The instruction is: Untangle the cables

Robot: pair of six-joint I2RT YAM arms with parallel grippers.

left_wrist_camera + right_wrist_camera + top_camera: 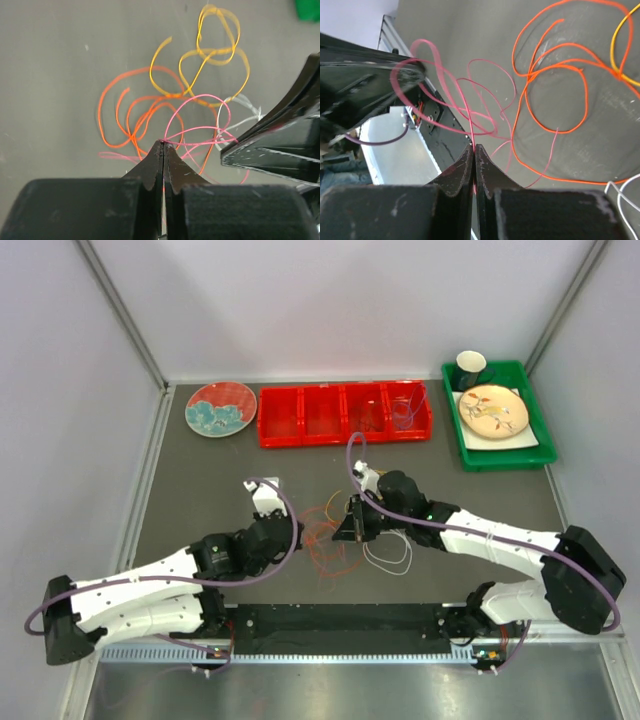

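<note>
The cables lie in a loose tangle (328, 538) on the dark mat between my two grippers. In the left wrist view an orange cable (131, 116) loops at the left, a yellow one (216, 54) beyond it and a white one (239, 120) at the right. My left gripper (163, 143) is shut on a thin pink-red cable (199, 97), pinched at the fingertips. My right gripper (474, 146) is shut on the same pink-red cable (470, 107), a little above the mat. The two grippers (300, 530) (350, 528) stand close together, and the pink-red loops hang between them.
A red compartment tray (345, 438) stands at the back, with a thin purple loop (404, 408) in its right end cell. A blue patterned plate (220, 408) lies left of it. A green tray (497, 458) at the back right holds a plate (492, 412) and a dark cup (471, 365).
</note>
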